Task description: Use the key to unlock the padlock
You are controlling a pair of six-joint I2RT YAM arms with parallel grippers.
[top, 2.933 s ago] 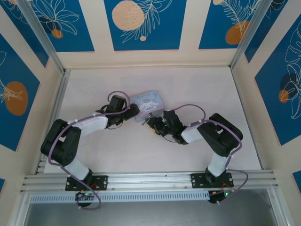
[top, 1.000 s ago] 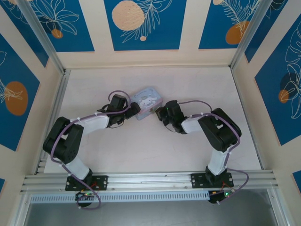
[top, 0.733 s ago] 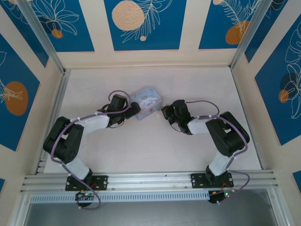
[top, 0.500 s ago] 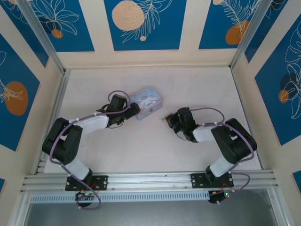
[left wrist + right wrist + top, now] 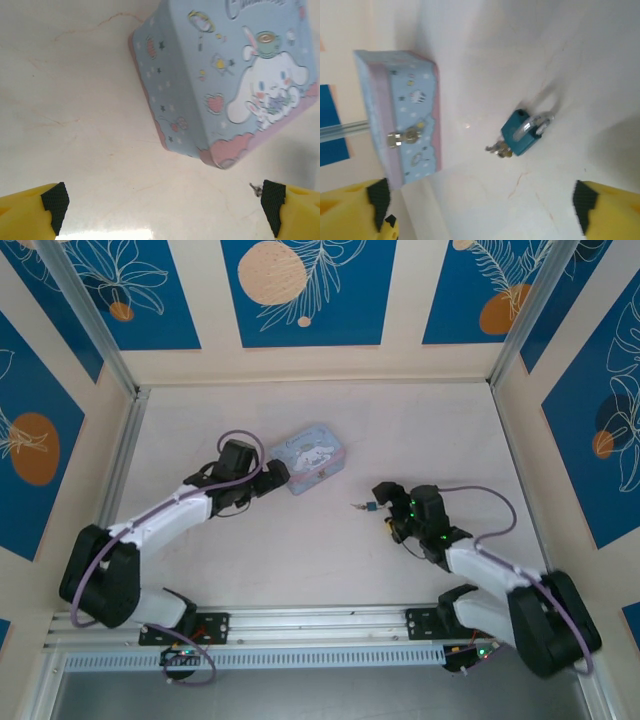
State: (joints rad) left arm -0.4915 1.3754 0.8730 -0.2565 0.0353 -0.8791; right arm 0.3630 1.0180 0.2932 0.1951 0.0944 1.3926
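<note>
The teal padlock [image 5: 520,135] lies flat on the table with its metal shackle [image 5: 540,122] pointing away from the tin. The key [image 5: 498,148] sticks out of its bottom end. The blur hides whether the shackle is released. From above, the padlock [image 5: 371,506] and key [image 5: 357,505] lie just ahead of my right gripper [image 5: 387,508], which is open and holds nothing. In the right wrist view its yellow fingertips [image 5: 607,212] stand wide apart below the lock. My left gripper [image 5: 276,477] is open beside the tin's left end, its fingertips [image 5: 30,215] spread and bare.
The pale blue cartoon-printed tin [image 5: 309,459] sits mid-table, also seen as the tin [image 5: 225,80] and, with its metal clasp facing the camera, the tin [image 5: 409,117]. Patterned blue walls and metal posts [image 5: 85,310] enclose the table on three sides.
My right gripper has opened and pulled back to the right, leaving the padlock with the key in it on the table away from the tin. The left arm has shifted slightly back.
</note>
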